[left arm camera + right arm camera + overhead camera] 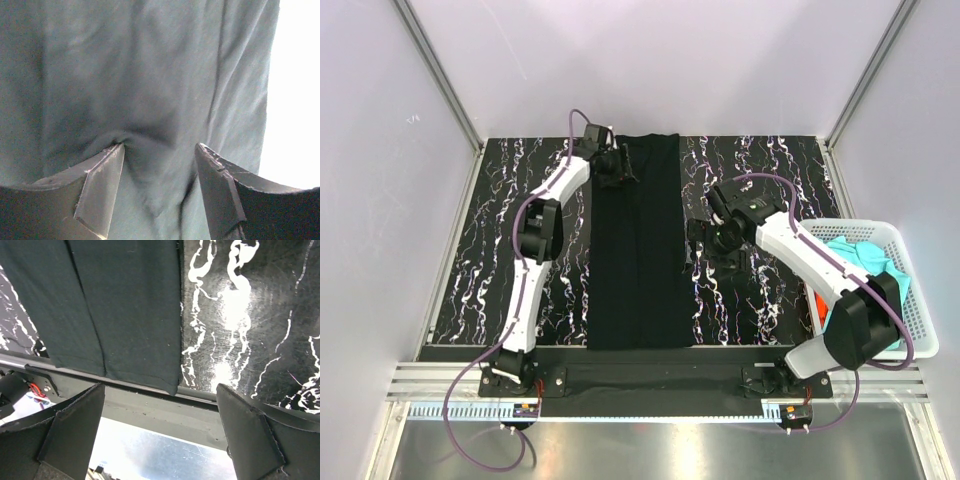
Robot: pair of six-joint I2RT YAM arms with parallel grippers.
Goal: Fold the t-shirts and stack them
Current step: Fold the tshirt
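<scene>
Bright even light, right-edge glare, soft shadows.

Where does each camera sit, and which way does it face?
Top external: above and behind the arms, looking down on the black marbled table, long black cloth t-shirt and white plastic lattice basket; left arm and right arm show.
Left wrist: on the left arm, facing down onto the t-shirt; its open jaws show.
Right wrist: on the right arm, facing the t-shirt's near hem and table edge; its open jaws show.
Shared: all three see the t-shirt; top and right wrist also the table.
</scene>
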